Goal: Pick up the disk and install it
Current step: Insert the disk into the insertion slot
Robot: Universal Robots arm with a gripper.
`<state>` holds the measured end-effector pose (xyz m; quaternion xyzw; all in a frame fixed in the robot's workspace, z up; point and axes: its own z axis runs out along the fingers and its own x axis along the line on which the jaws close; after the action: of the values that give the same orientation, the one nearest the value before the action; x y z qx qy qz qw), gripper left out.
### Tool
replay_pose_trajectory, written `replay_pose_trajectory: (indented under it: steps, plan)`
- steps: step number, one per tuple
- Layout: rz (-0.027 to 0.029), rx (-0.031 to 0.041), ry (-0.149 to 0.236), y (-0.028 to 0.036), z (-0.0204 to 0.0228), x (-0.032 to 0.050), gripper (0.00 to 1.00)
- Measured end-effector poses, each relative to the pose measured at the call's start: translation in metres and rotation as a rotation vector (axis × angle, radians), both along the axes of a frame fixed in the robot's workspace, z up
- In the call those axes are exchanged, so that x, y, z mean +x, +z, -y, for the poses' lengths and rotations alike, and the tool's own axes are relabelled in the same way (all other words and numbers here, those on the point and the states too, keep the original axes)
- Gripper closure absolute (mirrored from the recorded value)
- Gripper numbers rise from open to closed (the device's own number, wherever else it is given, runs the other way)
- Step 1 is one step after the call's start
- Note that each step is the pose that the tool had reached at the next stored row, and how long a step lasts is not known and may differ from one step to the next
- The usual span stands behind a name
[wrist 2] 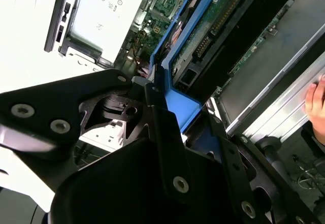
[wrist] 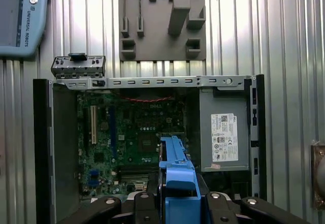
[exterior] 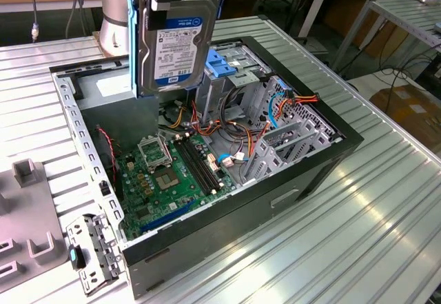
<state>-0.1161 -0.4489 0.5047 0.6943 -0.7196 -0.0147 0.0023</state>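
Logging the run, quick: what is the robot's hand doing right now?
Hand: shut on the disk, held upright over the open computer case.

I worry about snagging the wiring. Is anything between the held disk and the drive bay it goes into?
Nothing visible. The gripper holds the disk upright over the open case, beside the drive bay; the orange cables lie lower, near the bay's foot.
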Motion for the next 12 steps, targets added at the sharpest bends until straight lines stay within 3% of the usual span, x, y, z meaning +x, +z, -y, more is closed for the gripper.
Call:
replay_pose_trajectory:
  steps: [4,12]
  plan:
    - [0.0000,0.0000,0.000,-0.0001,0.0067,0.0001,0.63]
    - [0.0000,0.0000,0.000,-0.0002,0.0155,0.0002,0.63]
